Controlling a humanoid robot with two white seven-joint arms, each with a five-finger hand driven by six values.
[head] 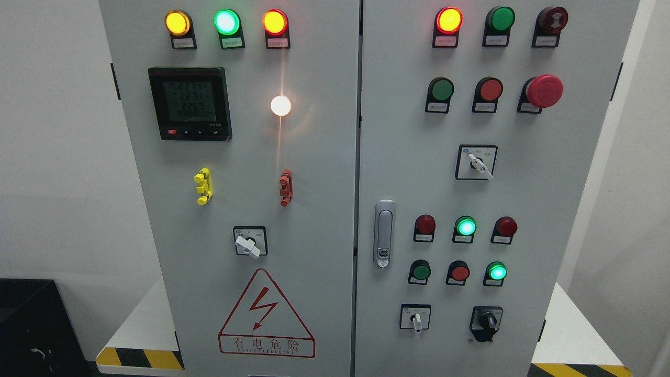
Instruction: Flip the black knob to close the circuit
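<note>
The black knob [488, 320] sits at the lower right of the right door of a grey electrical cabinet [324, 220], on a black plate. Its pointer stands roughly upright. Neither of my hands shows in the head view.
White selector switches sit on the panel: one upper right [478, 163], one lower middle [416, 319], one on the left door [248, 244]. A red mushroom stop button [543, 90], lit indicator lamps, a digital meter [189, 103] and a door latch [384, 233] also show. A black box [31, 327] stands at the lower left.
</note>
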